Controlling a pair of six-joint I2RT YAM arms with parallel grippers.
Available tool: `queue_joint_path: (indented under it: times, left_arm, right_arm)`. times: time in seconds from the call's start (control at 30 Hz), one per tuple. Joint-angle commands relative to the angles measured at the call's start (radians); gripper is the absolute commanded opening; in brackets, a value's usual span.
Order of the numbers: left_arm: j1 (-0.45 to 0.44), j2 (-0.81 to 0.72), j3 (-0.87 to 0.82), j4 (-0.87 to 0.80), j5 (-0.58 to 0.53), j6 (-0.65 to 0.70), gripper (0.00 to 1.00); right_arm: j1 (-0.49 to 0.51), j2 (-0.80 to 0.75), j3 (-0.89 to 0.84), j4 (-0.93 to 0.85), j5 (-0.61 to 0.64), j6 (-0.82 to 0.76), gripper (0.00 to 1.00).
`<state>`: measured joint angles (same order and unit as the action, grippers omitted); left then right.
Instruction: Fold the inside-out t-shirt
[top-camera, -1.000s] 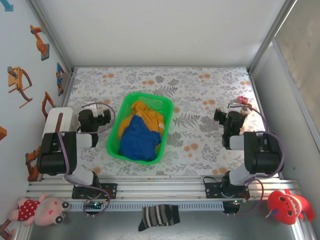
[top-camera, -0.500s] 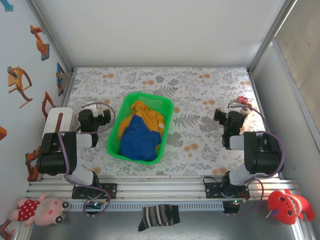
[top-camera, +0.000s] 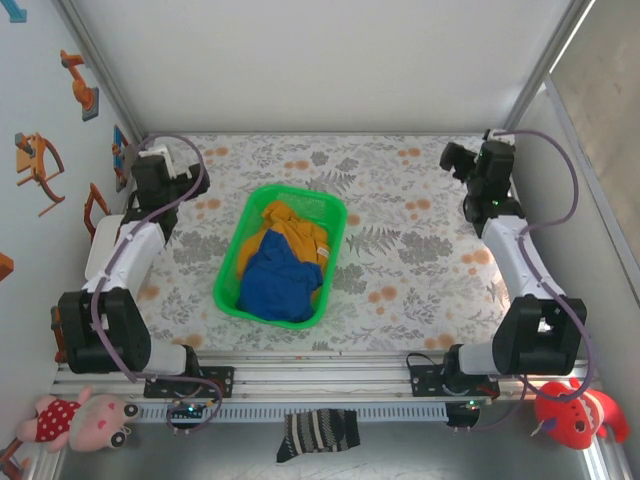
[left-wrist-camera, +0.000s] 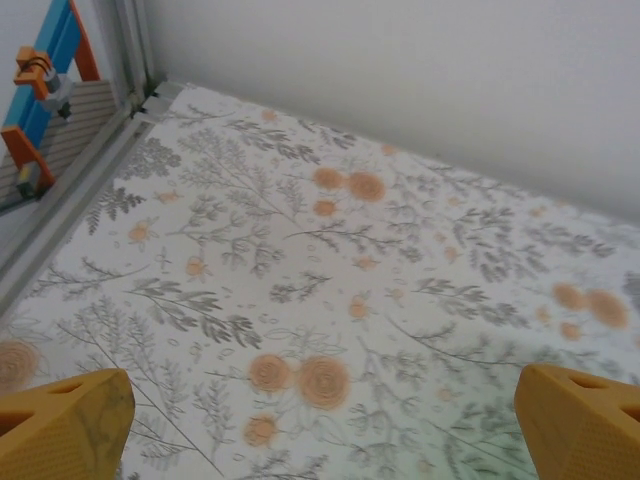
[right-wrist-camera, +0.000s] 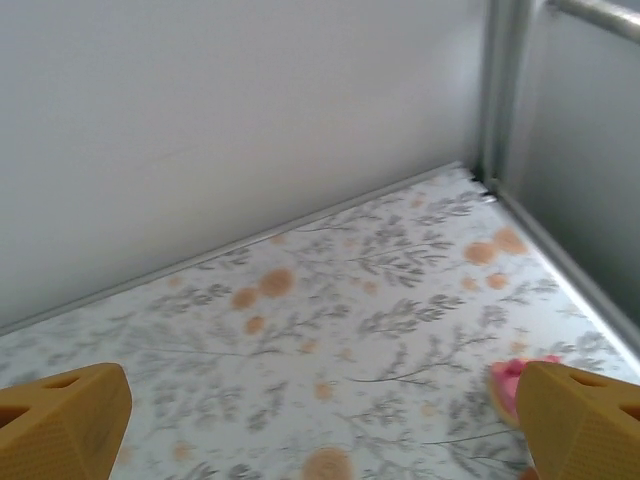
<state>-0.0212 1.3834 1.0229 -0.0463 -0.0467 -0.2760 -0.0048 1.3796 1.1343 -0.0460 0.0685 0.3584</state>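
Observation:
The inside-out t-shirt (top-camera: 276, 285) is a crumpled royal-blue heap in the near half of the green basket (top-camera: 226, 272) at mid-table. A mustard-yellow garment (top-camera: 292, 226) lies behind it in the same basket. My left gripper (top-camera: 136, 160) is stretched toward the far left corner, well away from the basket. In the left wrist view it (left-wrist-camera: 320, 425) is open over bare floral cloth. My right gripper (top-camera: 456, 158) reaches toward the far right corner. In the right wrist view it (right-wrist-camera: 320, 415) is open too, with nothing between its fingers.
A floral cloth (top-camera: 400, 270) covers the table, walled at the back and sides. A small pink object (right-wrist-camera: 516, 384) lies by my right finger. A white box (top-camera: 104, 246) sits at the left edge. Plush toys (top-camera: 85, 420) (top-camera: 577, 410) and a striped sock (top-camera: 318, 435) lie below the front rail.
Both arms have unfolded from near the table's front sides and stretched out to the far corners. The grippers stay open. The basket and clothes have not moved.

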Motion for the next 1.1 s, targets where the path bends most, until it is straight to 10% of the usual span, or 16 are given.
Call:
queue_joint_path:
  times: [0.0,0.5,0.8,1.07]
  left_arm:
    - [-0.019,-0.077,-0.002,-0.279,0.134,-0.188,0.97]
    - [-0.192,-0.594,-0.379,-0.463,0.191,-0.366,0.97]
    - [-0.224,-0.547,-0.435,-0.373,0.21,-0.389,0.97]
    - [-0.296,-0.409,-0.428,-0.237,0.2,-0.386,0.97]
  right_arm:
    - [0.054,0.051,0.045,-0.291,-0.247,0.089,0.95]
    - [0.584,0.115,-0.099,-0.351,-0.169,0.375,0.91]
    - [0.707,0.272,-0.045,-0.275,-0.166,0.475,0.84]
    - [0.688,0.37,0.049,-0.328,-0.088,0.447,0.47]
